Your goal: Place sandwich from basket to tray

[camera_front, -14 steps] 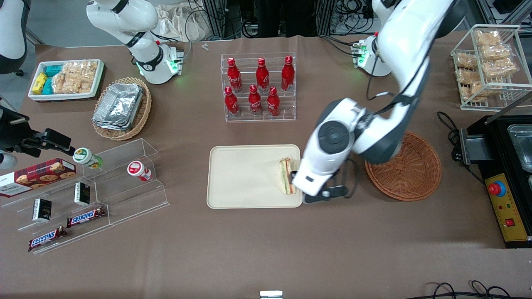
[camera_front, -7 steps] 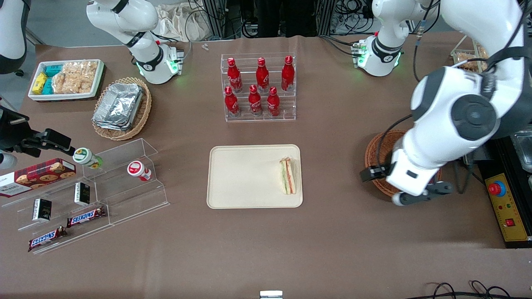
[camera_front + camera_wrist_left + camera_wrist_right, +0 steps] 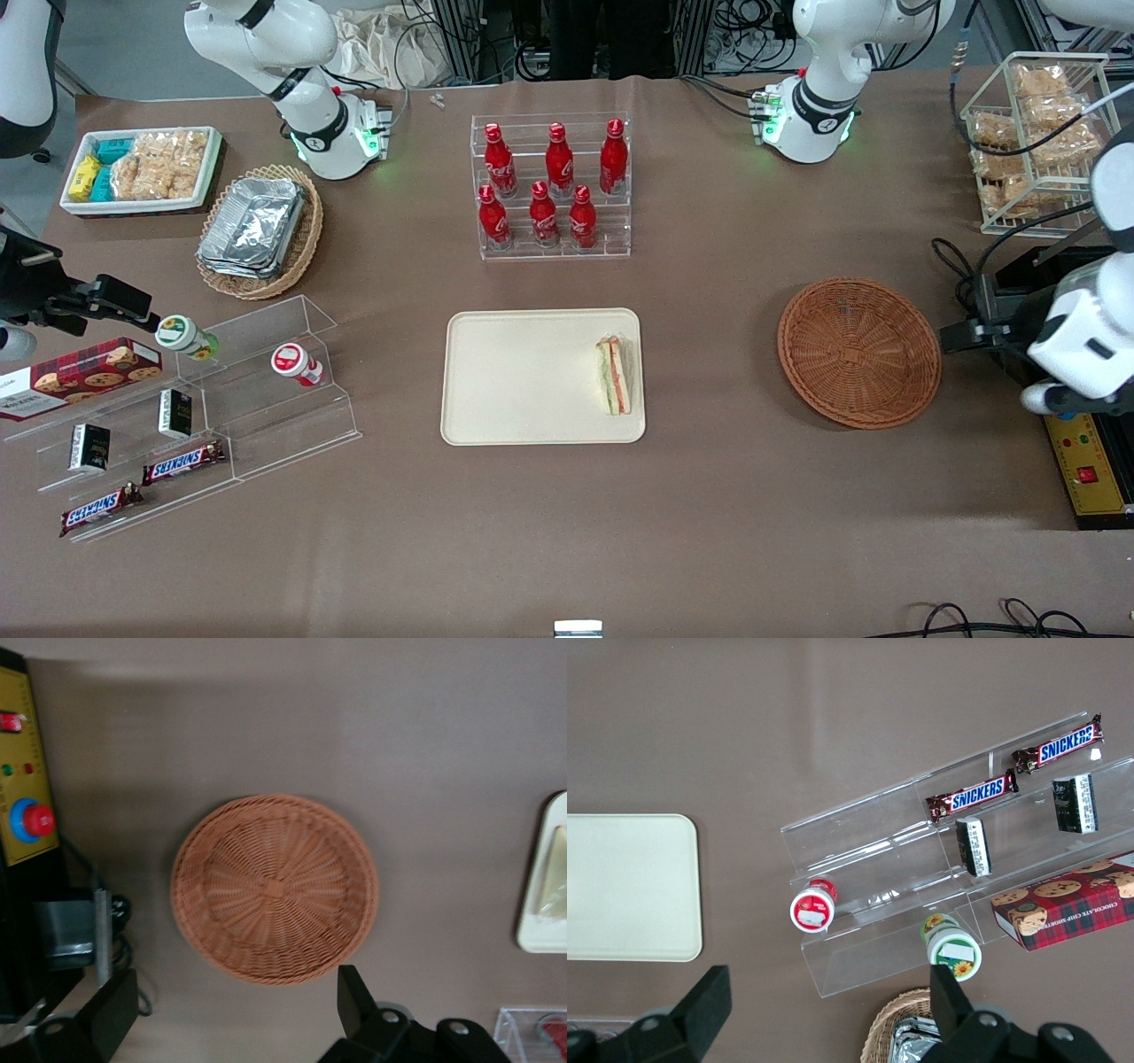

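Observation:
The sandwich lies on the cream tray, close to the tray's edge that faces the basket. The reddish-brown wicker basket has nothing in it; in the left wrist view the basket shows only bare weave. My left gripper hangs above the table beside the basket, toward the working arm's end, next to the black control box. It is open, its black fingers spread wide with nothing between them. An edge of the tray shows in the left wrist view.
A black control box with a red button and cables sits by the gripper. A wire rack of snack bags stands farther back. A rack of red cola bottles stands farther from the camera than the tray. Acrylic shelves with snacks lie toward the parked arm's end.
My gripper has left the sandwich on the tray and swung away over the basket to the working arm's end of the table. The sandwich has stayed put.

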